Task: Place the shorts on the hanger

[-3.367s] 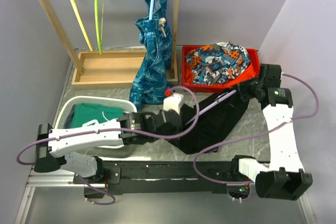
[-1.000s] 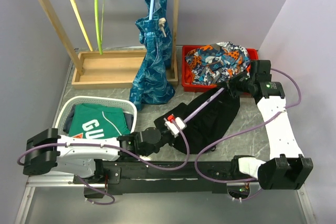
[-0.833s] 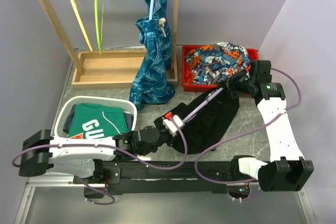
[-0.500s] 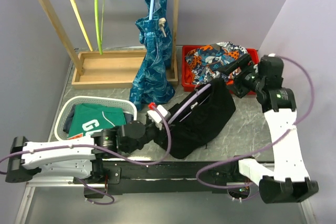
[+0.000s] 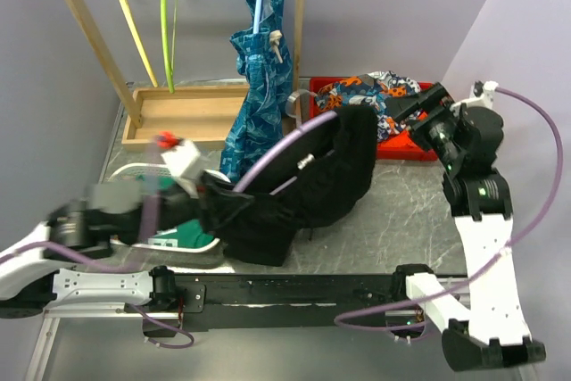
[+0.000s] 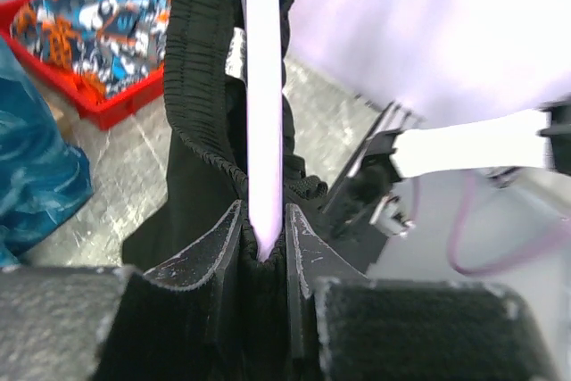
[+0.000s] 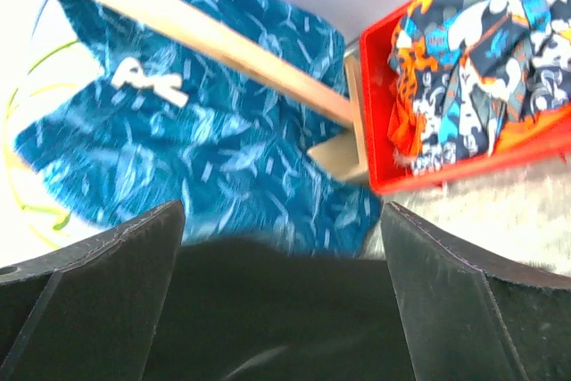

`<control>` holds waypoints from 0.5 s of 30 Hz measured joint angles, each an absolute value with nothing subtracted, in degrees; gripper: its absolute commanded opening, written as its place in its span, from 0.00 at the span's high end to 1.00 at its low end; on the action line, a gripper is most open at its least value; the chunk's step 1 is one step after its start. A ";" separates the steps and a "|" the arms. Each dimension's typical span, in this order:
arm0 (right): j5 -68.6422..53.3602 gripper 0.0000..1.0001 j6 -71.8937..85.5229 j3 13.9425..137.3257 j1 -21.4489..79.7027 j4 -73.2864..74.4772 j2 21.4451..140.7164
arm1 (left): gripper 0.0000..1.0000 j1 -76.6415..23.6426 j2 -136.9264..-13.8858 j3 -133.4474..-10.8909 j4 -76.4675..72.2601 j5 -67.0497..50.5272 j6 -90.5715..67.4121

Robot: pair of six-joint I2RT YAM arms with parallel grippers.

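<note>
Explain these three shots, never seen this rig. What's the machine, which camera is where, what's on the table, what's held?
Two robot arms are bolted at the near edge of the table, each ending in a two-finger gripper. The wide shot comes from above and behind them; the other two come from cameras on each wrist. The left gripper is pinched on the lavender hanger, with the black shorts hanging on it. The right gripper is open, holding nothing. On the table: a wooden rack with a teal garment, and a red bin of patterned clothes.
</note>
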State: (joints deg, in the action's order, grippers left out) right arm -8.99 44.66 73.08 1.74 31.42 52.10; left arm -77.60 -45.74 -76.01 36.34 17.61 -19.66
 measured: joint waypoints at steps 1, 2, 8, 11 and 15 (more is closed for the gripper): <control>-9.02 0.04 44.38 72.95 1.74 29.80 53.34 | 0.99 -77.60 -44.99 -78.24 38.02 17.19 -19.66; -9.13 0.05 44.18 72.82 1.74 28.05 54.72 | 0.99 -77.60 -44.36 -79.94 39.33 16.93 -19.64; -8.88 0.07 43.53 70.65 6.09 19.90 63.22 | 0.99 -77.60 -39.86 -88.75 48.03 16.56 -19.66; -7.49 0.08 42.48 70.28 13.96 16.69 66.94 | 0.99 -77.60 -38.37 -92.71 51.66 16.56 -19.68; -6.76 0.10 42.06 67.99 22.37 10.15 68.95 | 0.99 -77.58 -36.77 -96.33 54.96 17.06 -20.05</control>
State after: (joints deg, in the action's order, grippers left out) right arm -6.76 42.06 67.99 22.37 10.15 68.95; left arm -77.58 -36.77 -96.33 54.96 17.06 -20.05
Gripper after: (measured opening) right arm 0.912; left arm 0.211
